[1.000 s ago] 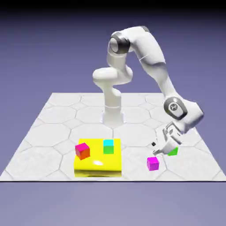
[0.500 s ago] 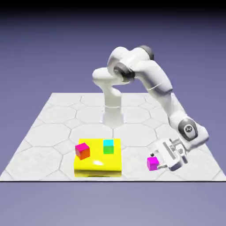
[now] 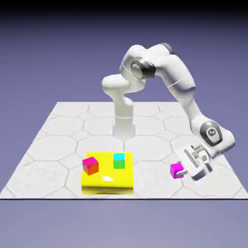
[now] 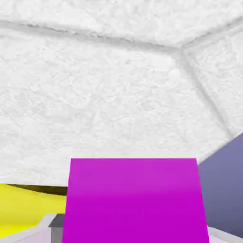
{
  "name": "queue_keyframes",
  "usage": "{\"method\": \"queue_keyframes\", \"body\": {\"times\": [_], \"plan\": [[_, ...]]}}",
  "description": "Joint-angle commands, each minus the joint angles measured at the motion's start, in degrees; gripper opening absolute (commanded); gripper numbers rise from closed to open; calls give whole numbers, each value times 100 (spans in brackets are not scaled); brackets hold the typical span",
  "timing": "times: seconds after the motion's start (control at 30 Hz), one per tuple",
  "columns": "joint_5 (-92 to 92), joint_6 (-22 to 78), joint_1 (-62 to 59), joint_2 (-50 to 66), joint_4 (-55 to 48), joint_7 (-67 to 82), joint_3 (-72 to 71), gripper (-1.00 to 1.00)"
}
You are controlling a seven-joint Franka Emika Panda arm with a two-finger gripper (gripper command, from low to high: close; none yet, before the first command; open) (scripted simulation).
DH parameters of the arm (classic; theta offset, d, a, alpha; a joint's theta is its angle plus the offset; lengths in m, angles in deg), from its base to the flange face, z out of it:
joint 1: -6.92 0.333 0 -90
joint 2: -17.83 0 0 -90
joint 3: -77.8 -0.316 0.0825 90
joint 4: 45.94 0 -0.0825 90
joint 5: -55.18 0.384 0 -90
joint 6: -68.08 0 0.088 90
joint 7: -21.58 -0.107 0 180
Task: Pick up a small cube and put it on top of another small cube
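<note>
The magenta cube (image 3: 177, 170) hangs clear of the bench (image 3: 58, 126), pinched in the gripper (image 3: 183, 169) at the exterior view's right, filling the hand view's lower half. The pickup looks done; carrying and stacking remain. The cyan-topped cube (image 3: 119, 160) waits on the yellow block (image 3: 107, 183), beside a red-sided cube (image 3: 90, 165). No writing is legible.

magenta cube (image 4: 135, 199) over white tabletop (image 4: 95, 95)
</note>
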Motion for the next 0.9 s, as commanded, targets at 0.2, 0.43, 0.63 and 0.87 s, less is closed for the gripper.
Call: {"method": "queue_keyframes", "body": {"times": [0.2, 0.43, 0.63, 0.87], "plan": [[-440, -894, -841, -1454, 1363, 498, -104, -100], [-868, -1786, -1681, -2907, 2725, 996, -208, -100], [-1235, -2550, -2402, -4153, 3893, 1424, -297, -100], [-2458, -2635, -2786, -3232, 3699, 727, 87, -100]]}}
